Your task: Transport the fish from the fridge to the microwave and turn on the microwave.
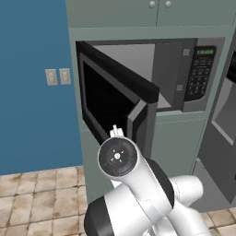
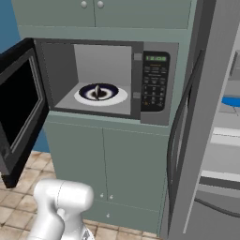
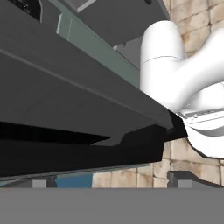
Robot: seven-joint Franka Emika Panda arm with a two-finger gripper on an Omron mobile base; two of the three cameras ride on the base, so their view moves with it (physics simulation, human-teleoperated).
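The microwave (image 2: 108, 79) stands in a green cabinet wall with its dark-windowed door (image 1: 115, 101) swung wide open to the left. Inside lies the white turntable plate (image 2: 115, 99), dark in the middle. To the right of the cavity is the black keypad (image 2: 154, 86) with a green display. The fridge (image 2: 220, 140) stands open at the right, its thick grey door (image 2: 187, 140) edge-on. The fish is already on that plate; a bright blue lump rests on a fridge shelf. My gripper (image 3: 113, 183) is open just under the microwave door's dark lower edge (image 3: 87, 144), nothing between its fingertips (image 3: 41, 183).
Green cabinet doors (image 2: 103, 164) sit below the microwave and upper cupboards (image 2: 93, 11) above it. A blue wall with two switch plates (image 1: 57, 76) lies to the left. The floor is tan tile (image 1: 37, 198). My arm's white elbow (image 1: 138, 184) sits close under the open door.
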